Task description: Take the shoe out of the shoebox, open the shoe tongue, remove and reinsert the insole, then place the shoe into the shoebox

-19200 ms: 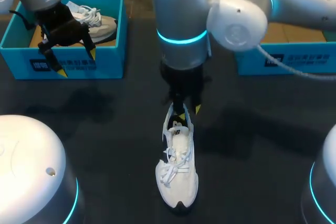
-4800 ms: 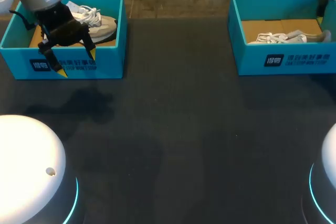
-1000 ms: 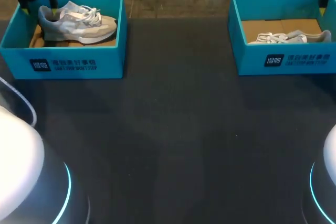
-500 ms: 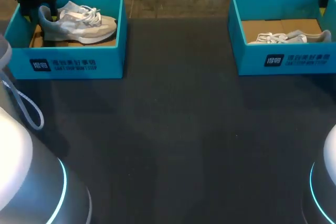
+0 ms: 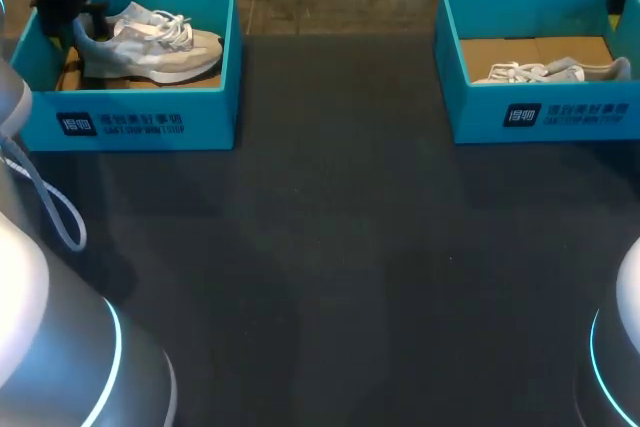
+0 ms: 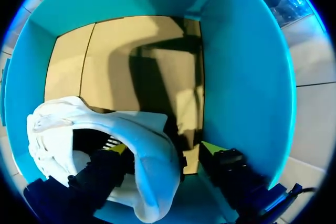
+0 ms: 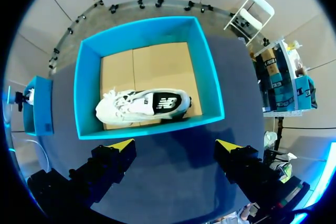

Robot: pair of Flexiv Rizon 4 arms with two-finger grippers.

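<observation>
Left claw (image 6: 164, 149): wide, straddling heel of grey-white laced sneaker (image 6: 152, 169) in teal cardboard shoebox (image 6: 247, 77). Right claw (image 7: 176, 144): wide, over second teal shoebox (image 7: 88, 93).

Dark, matte table (image 5: 340, 267) with a faintly mottled surface, evenly lit, soft shadows near its edge.

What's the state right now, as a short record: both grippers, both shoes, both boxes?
left gripper: open, down in the left shoebox, one finger inside the heel collar of the grey shoe, the other outside it
right gripper: open, holding nothing, above the right shoebox
grey shoe: in the left shoebox, upright on its sole
white shoe: in the right shoebox, upright on its sole
</observation>
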